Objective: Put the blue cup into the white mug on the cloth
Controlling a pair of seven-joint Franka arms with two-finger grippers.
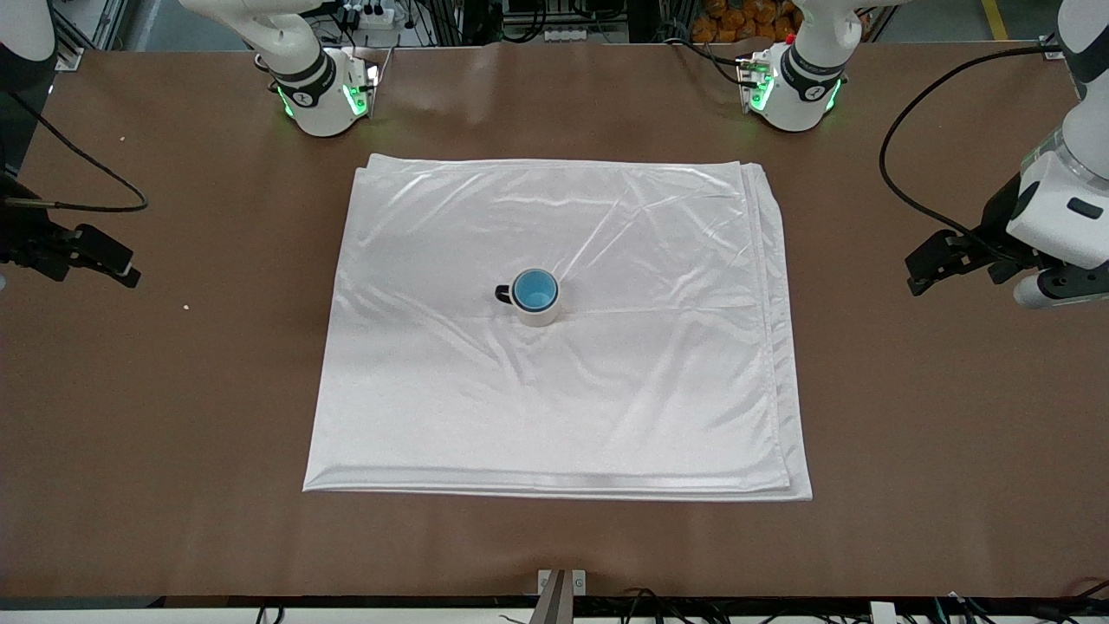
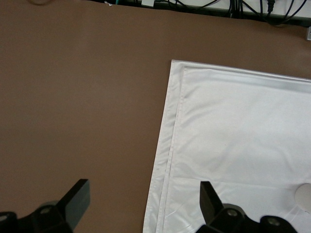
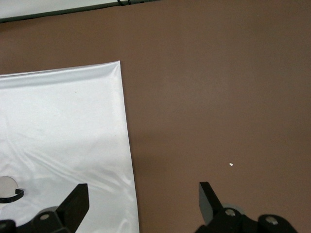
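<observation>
The blue cup (image 1: 535, 289) sits upright inside the white mug (image 1: 539, 315), its bright blue inside facing up. The mug stands near the middle of the shiny white cloth (image 1: 606, 399), its black handle toward the right arm's end. My left gripper (image 1: 934, 263) hovers open and empty over the cloth's edge at the left arm's end; in its wrist view the gripper (image 2: 144, 195) has the cloth (image 2: 233, 126) and a sliver of the mug (image 2: 305, 196) below. My right gripper (image 1: 108, 260) is open and empty at the other end; the right wrist view shows it (image 3: 143, 196), the cloth (image 3: 63, 126) and the mug (image 3: 5, 187).
The brown table (image 1: 910, 433) surrounds the cloth. Both arm bases (image 1: 322, 91) (image 1: 793, 82) stand along the edge farthest from the front camera. A black cable (image 1: 87, 165) trails near the right arm's end. A small metal bracket (image 1: 561, 582) sits at the nearest edge. Tiny white crumbs (image 1: 185, 306) lie on the table.
</observation>
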